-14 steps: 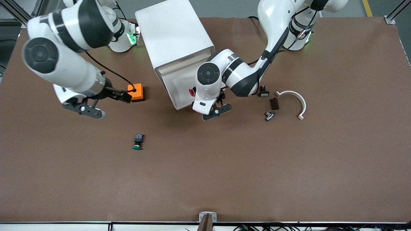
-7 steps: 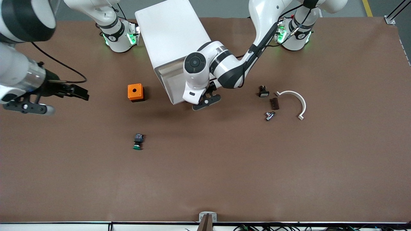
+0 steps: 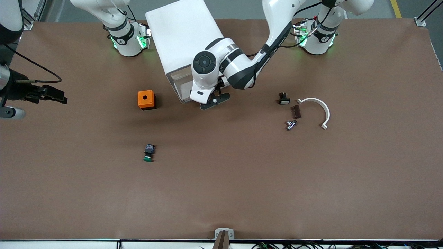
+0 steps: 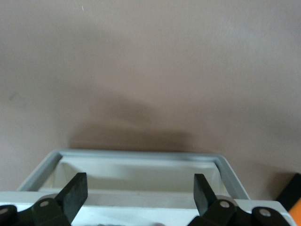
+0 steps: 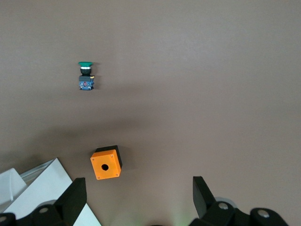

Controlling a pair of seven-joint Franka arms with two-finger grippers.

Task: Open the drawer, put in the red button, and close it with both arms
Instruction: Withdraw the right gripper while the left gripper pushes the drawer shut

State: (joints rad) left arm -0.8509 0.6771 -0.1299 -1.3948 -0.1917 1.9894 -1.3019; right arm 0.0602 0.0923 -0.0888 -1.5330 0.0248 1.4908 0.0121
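While the drawer (image 3: 182, 90) juts lengthwise toward the front camera, the left gripper (image 3: 214, 100) hangs spread-fingered over it; right gripper (image 5: 136, 200) likewise spread.

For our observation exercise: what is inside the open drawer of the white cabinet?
The drawer shows only bare white inside in the left wrist view. The open left tool over it hides the rest, so no red button shows. The right tool waits open aside.

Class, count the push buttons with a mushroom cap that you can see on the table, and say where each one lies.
1: the green-capped button lies on the table, nearer to the front camera than the orange box. No red-capped one shows; one may be hidden in the drawer under the left arm.
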